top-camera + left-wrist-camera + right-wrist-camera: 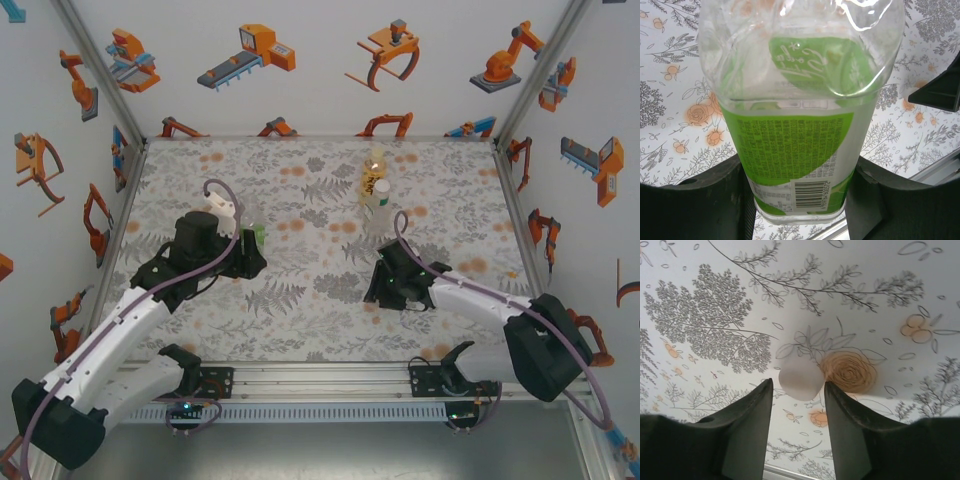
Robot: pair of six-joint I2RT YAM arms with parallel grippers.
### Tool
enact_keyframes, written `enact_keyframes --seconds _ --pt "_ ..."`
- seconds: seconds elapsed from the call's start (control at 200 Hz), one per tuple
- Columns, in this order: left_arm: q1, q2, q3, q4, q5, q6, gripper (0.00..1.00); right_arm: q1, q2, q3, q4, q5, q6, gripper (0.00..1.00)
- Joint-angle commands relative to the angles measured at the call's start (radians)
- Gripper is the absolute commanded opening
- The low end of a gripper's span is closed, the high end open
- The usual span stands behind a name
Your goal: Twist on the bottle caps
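Note:
My left gripper (800, 200) is shut on the green-labelled bottle (800, 130), its black fingers (700, 200) pressing both sides near the barcode. From above, that bottle (257, 236) stands left of the table's middle in the left gripper (250, 243). A small white bottle cap (800, 378) lies flat on the floral table right at the tips of my right gripper (798, 386), whose jaws stand open about a cap's width apart. The right gripper (385, 287) points down at the table right of centre. The amber-yellow bottle (375, 162) and the white-labelled bottle (379, 203) stand at the back.
The floral table surface (300, 300) is walled by white panels with robot pictures. A metal rail (320, 378) runs along the near edge between the arm bases. The two back bottles stand close together, just beyond the right arm.

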Motion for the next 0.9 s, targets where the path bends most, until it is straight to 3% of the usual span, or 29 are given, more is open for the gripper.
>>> enact_keyframes --seconds 0.0,0.2,0.436,0.716,0.896 --pt "0.008 0.009 -0.001 0.036 0.022 -0.016 0.00 -0.006 0.000 0.010 -0.121 0.084 -0.004 0.48" --pt "0.007 0.015 0.001 0.032 0.030 -0.017 0.00 0.007 0.047 0.094 -0.164 0.119 -0.046 0.48" --pt "0.010 -0.014 -0.018 0.027 0.015 -0.025 0.00 0.089 0.083 0.188 -0.237 0.236 -0.071 0.51" --pt "0.011 -0.029 -0.026 0.021 0.011 -0.030 0.00 0.130 0.153 0.194 -0.222 0.236 -0.067 0.50" --pt "0.010 -0.034 -0.032 0.021 0.010 -0.031 0.00 0.135 0.175 0.191 -0.210 0.220 -0.067 0.44"
